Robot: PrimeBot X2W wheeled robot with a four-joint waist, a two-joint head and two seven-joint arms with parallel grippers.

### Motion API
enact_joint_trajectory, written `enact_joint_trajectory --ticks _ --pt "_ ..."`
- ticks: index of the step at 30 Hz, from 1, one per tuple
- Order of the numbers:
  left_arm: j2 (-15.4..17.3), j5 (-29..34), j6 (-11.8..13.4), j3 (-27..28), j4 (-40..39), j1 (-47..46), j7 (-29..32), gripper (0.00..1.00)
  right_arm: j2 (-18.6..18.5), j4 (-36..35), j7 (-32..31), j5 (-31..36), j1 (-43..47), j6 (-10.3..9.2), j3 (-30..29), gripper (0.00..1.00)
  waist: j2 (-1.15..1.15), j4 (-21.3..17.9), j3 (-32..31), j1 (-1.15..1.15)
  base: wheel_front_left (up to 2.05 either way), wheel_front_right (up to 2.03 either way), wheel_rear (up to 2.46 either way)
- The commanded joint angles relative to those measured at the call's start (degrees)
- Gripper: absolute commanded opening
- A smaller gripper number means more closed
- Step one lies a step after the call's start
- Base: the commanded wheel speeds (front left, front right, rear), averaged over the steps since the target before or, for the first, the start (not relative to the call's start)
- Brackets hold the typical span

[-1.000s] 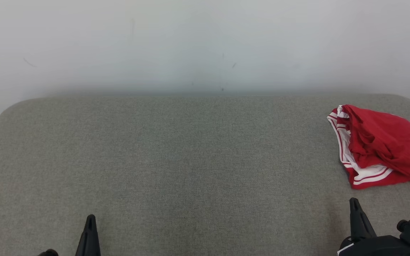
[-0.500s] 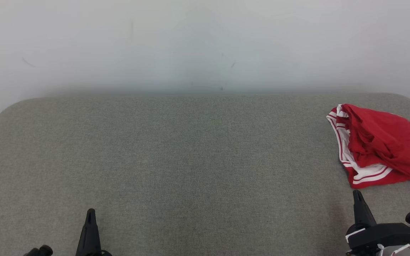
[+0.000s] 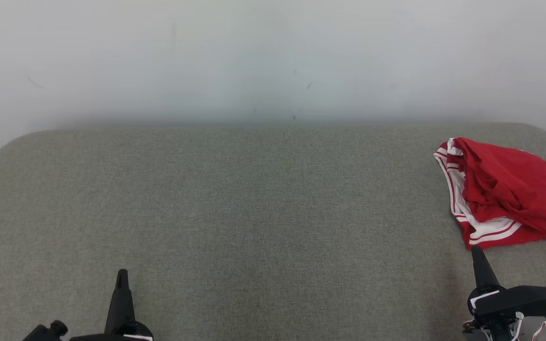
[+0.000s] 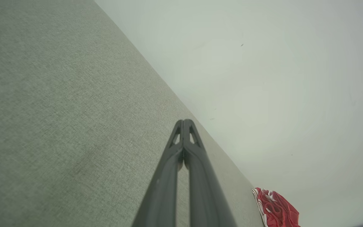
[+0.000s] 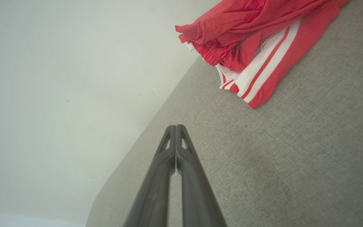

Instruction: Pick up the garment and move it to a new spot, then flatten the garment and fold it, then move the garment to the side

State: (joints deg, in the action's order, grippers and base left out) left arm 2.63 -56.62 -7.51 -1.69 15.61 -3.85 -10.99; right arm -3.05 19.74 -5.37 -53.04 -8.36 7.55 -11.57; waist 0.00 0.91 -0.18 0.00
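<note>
Grey fabric surface (image 3: 254,213) backed by pale wall (image 3: 254,57); red garment (image 3: 505,189) crumpled near right edge. Left gripper (image 3: 122,273) and right gripper (image 3: 476,251) are pressed together, nothing held.

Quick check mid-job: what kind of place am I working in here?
Probably a bare test room: a grey fabric-covered surface against a plain white wall, with one crumpled red garment.

The surface (image 3: 254,213) is matt, coarse-woven grey cloth, the garment (image 3: 505,189) thin creased red cloth, and the left hand (image 3: 122,275) and right hand (image 3: 476,252) smooth dark plastic.
</note>
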Motion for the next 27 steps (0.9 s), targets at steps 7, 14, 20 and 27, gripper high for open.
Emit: enact_joint_trajectory --ticks 7,14,20,27 --pt "0.27 -5.90 0.02 -0.54 -0.03 -2.07 0.46 0.00 -0.59 0.70 -2.26 -5.57 -2.41 -0.06 -1.18 0.00 0.00 -0.09 0.07 0.00 0.00 0.00 0.00" --pt "0.28 -9.74 0.02 -0.87 0.25 -2.81 0.80 0.00 -0.69 1.45 -3.76 -9.21 -3.36 -0.06 -1.83 0.00 0.00 -0.16 0.12 0.00 0.00 0.00 0.00" --pt "0.29 -13.34 0.02 -1.13 0.53 -3.23 1.05 0.00 -0.79 2.13 -5.15 -12.66 -4.34 -0.07 -2.43 0.00 0.00 -0.23 0.17 0.00 0.00 0.00 0.00" --pt "0.31 -17.27 0.03 -1.48 0.81 -4.08 1.44 0.00 -0.87 2.83 -6.71 -16.46 -5.45 -0.08 -3.13 0.00 0.00 -0.32 0.24 0.00 0.00 0.00 0.00"
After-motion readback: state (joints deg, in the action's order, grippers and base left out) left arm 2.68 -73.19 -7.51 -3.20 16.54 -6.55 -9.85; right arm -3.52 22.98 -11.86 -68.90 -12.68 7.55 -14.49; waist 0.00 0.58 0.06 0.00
